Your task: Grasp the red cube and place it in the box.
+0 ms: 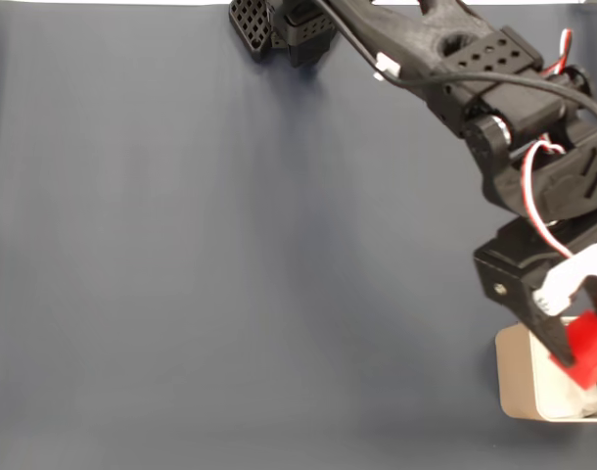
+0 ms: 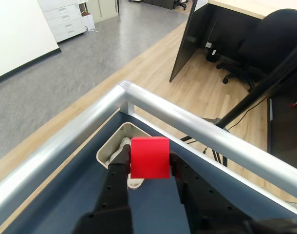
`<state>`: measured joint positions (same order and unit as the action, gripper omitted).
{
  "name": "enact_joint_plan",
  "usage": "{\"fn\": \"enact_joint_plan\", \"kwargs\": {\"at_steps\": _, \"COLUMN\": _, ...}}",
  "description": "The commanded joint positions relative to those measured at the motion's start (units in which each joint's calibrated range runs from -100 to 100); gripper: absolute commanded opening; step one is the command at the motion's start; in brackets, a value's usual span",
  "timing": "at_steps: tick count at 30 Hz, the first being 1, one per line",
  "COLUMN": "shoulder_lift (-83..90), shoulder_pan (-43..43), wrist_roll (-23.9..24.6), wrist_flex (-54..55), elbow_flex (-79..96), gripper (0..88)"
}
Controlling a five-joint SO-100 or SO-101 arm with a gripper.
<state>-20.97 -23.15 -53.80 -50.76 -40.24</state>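
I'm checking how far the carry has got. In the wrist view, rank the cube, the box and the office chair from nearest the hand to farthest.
1. Cube: clamped between the fingers of the hand.
2. Box: just past the fingertips, in the table's corner, partly behind the cube.
3. Office chair: far off, upper right, on the wooden floor.

In the fixed view the counter (image 1: pixel 201 264) is covered with a plain dark blue-grey surface, evenly lit, with a thin bright strip along its top edge. In the wrist view a silver metal rail (image 2: pixel 139 105) runs around the counter's corner. Beyond it lies grey carpet (image 2: pixel 85 63) that meets light wood flooring (image 2: pixel 207 92). A white drawer cabinet (image 2: pixel 65 19) stands at the far left beside a white wall (image 2: pixel 14 34). To the right are a dark upright panel (image 2: pixel 187 39), a black office chair (image 2: pixel 265 44) and a light wooden desk top (image 2: pixel 255 7).
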Motion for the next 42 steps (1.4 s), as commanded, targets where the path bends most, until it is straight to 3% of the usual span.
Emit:
{"fn": "enact_joint_plan", "kwargs": {"at_steps": 1, "shoulder_lift": -1.2, "shoulder_pan": -1.4, "wrist_roll": -0.8, "wrist_flex": -0.3, "elbow_flex": -6.3, "gripper": 0.0}}
{"fn": "enact_joint_plan", "kwargs": {"at_steps": 42, "shoulder_lift": -10.7, "shoulder_pan": -2.5, "wrist_roll": 3.5, "wrist_flex": 6.7, "elbow_flex": -5.4, "gripper": 0.0}}
